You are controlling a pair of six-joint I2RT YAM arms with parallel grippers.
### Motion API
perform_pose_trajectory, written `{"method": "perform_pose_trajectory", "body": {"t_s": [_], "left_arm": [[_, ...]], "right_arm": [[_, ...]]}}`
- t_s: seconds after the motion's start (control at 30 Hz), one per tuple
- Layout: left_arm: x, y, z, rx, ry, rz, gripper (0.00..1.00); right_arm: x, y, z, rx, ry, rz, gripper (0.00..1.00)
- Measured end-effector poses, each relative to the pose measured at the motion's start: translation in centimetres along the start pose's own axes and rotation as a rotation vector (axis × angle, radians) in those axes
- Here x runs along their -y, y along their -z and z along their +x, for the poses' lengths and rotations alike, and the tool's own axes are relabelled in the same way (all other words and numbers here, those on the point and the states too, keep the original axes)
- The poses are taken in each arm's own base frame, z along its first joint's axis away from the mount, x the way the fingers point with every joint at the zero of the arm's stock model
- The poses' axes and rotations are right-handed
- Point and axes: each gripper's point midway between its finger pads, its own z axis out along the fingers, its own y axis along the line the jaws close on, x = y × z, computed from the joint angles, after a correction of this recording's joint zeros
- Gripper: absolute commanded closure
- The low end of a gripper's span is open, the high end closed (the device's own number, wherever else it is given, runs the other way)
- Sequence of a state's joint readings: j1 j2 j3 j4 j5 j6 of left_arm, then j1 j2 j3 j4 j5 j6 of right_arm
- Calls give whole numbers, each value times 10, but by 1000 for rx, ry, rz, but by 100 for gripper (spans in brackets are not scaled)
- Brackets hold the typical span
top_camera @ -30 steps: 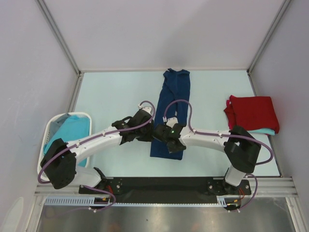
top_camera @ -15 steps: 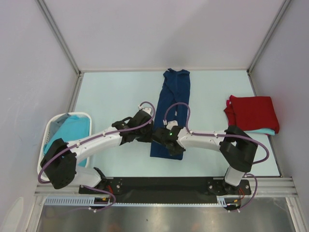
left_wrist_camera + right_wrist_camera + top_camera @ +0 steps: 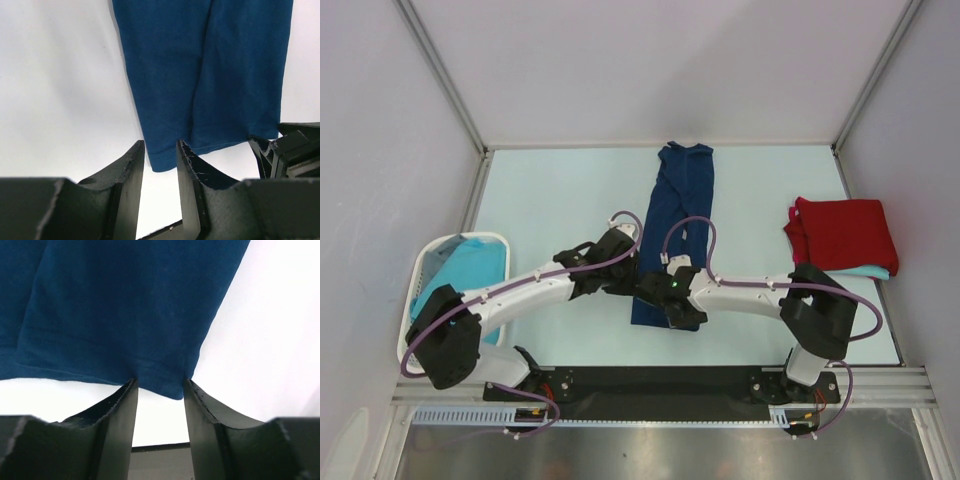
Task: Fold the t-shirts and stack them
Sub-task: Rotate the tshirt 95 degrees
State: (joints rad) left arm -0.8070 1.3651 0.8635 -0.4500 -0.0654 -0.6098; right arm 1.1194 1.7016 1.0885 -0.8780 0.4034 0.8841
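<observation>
Lying flat, navy t-shirt (image 3: 682, 195); hem corners at tips of left pincer (image 3: 160, 146), right pincer (image 3: 160, 383); both seemingly spread.

Bright even light, faint shadows; wrist views overexposed, v. near foreground soft.

One navy blue t-shirt (image 3: 678, 200) is lying out. One red t-shirt (image 3: 845, 232) is sitting on one turquoise t-shirt (image 3: 868, 272). One white basket (image 3: 460, 237) is holding turquoise cloth (image 3: 470, 268), too bunched to count. Two robot arms are showing: the left arm (image 3: 520, 289) and the right arm (image 3: 748, 293).
</observation>
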Motion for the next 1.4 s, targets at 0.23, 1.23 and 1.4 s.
{"method": "perform_pose_trajectory", "body": {"t_s": [0.23, 1.23, 1.4], "left_arm": [[2, -1, 3, -15, -1, 9, 63], [2, -2, 3, -18, 0, 13, 64], [1, -5, 6, -28, -1, 7, 64]], "right_arm": [[-1, 1, 4, -6, 6, -2, 65], [16, -3, 26, -44, -22, 58, 100], [29, 3, 29, -35, -48, 79, 100]]}}
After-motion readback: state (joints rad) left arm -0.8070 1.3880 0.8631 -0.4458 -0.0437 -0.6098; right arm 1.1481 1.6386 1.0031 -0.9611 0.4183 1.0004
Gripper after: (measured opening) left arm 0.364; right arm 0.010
